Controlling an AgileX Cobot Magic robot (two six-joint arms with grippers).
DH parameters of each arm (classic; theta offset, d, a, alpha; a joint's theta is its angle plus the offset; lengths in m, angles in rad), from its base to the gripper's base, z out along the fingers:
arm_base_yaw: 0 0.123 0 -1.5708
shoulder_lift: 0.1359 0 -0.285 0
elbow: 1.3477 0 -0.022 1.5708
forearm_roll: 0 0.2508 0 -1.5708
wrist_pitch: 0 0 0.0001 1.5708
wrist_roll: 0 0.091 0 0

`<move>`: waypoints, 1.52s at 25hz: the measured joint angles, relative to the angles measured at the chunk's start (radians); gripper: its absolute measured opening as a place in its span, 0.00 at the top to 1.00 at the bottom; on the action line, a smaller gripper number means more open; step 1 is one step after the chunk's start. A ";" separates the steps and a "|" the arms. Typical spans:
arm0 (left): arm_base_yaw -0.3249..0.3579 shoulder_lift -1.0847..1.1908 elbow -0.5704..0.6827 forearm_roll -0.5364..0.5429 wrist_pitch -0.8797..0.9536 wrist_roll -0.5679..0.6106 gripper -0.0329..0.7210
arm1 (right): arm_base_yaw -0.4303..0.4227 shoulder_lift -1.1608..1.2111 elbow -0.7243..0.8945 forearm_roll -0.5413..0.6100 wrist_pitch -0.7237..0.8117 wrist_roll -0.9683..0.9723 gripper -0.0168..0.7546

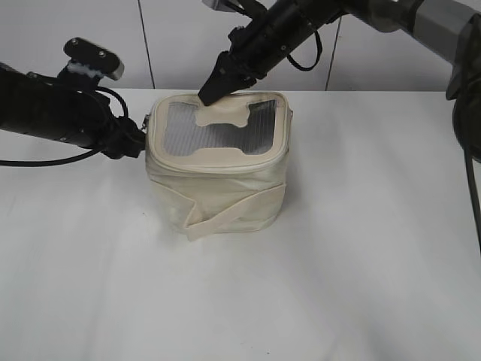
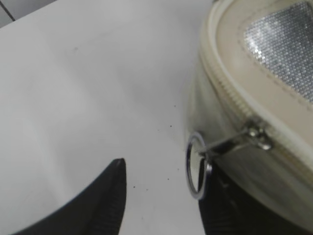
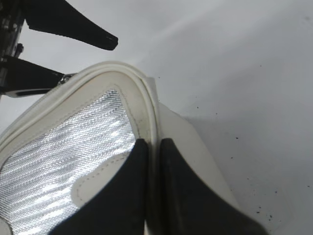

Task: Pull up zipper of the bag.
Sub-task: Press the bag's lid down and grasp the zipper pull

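Observation:
The cream bag stands mid-table, its grey mesh lid facing up with a bone-shaped patch. My right gripper is shut on the bag's lid rim at the far edge; in the exterior view it comes down from the upper right. My left gripper is open at the bag's left side. A silver ring pull of the zipper hangs against the right finger, between the two fingers. The slider sits on the cream track.
The white table spreads around the bag. The wide cream strap wraps the bag's front. A white wall stands behind the table's far edge.

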 joint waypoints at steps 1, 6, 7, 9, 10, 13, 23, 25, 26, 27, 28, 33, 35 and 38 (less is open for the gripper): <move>0.000 0.001 -0.003 0.000 0.000 0.000 0.47 | 0.000 0.000 0.000 0.000 0.000 0.000 0.91; 0.000 0.001 -0.042 0.003 0.009 0.001 0.49 | 0.000 0.000 0.000 0.000 0.000 0.002 0.92; 0.000 0.001 -0.048 0.009 0.013 0.002 0.50 | 0.000 0.000 0.000 0.000 0.000 0.002 0.92; 0.000 0.005 -0.056 0.021 0.021 0.004 0.53 | 0.000 0.000 0.000 0.000 0.000 0.002 0.92; -0.002 0.009 -0.058 0.027 0.022 0.004 0.56 | 0.000 0.000 0.000 0.000 0.000 0.002 0.92; -0.002 0.032 -0.060 0.041 0.037 0.004 0.68 | 0.000 0.000 0.000 0.000 0.000 0.002 0.92; -0.012 0.042 -0.060 0.091 0.048 0.004 0.94 | 0.000 0.000 0.000 0.000 0.000 0.002 0.92; -0.012 0.030 -0.053 0.095 0.049 0.004 0.94 | 0.000 0.000 0.000 0.000 0.000 0.002 0.92; -0.012 0.016 -0.042 0.096 0.050 0.004 0.94 | 0.000 0.000 0.000 0.000 0.000 0.002 0.92; -0.013 0.001 -0.029 0.097 0.050 0.005 0.94 | 0.000 0.000 0.000 0.000 0.000 0.002 0.92; -0.013 -0.019 -0.016 0.098 0.050 0.005 0.94 | 0.000 0.000 0.000 0.000 0.000 0.002 0.92; -0.013 -0.100 0.049 0.098 0.050 0.005 0.94 | 0.000 0.000 0.000 0.000 -0.001 0.003 0.92; -0.013 -0.116 0.080 0.098 0.049 0.005 0.94 | 0.000 0.000 0.000 0.000 -0.001 0.003 0.92; -0.013 -0.139 0.120 0.096 0.045 0.005 0.94 | 0.000 0.000 0.000 0.000 -0.001 0.003 0.92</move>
